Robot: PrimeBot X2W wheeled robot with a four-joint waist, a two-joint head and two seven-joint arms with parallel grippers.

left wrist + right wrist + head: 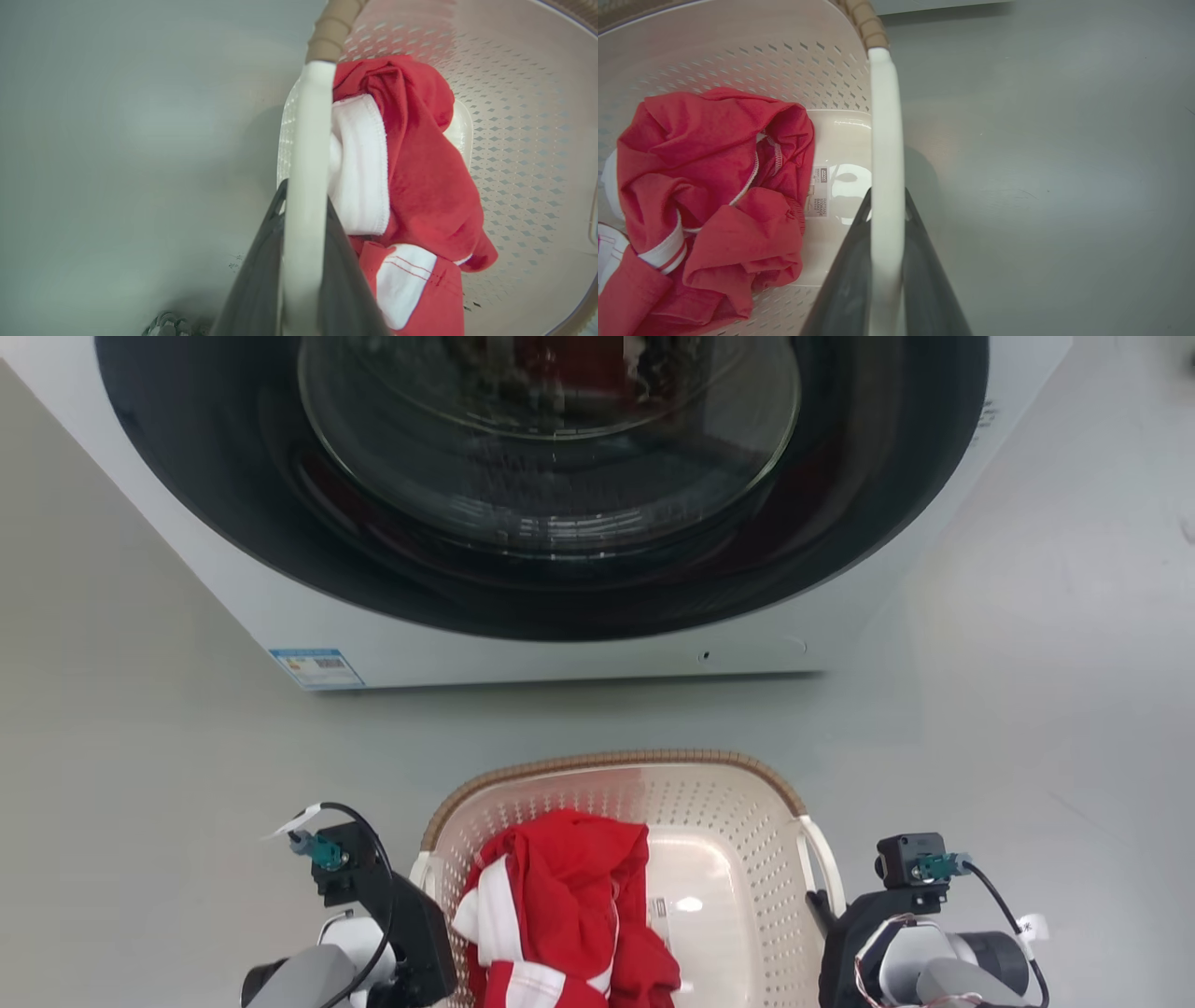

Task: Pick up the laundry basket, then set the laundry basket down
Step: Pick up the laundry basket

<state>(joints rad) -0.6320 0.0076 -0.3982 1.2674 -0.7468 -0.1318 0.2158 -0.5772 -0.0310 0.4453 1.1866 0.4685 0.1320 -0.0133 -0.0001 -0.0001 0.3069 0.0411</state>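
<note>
Nearest, the left gripper and right gripper each clamp a white side handle of the cream perforated plastic laundry basket, which holds a crumpled red-and-white cloth garment; beyond it stands the white front-loading washing machine

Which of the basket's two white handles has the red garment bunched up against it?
The left handle, clamped in the left tool: the red garment lies bunched right beside it. Beside the right handle, the laundry basket floor is bare.
</note>
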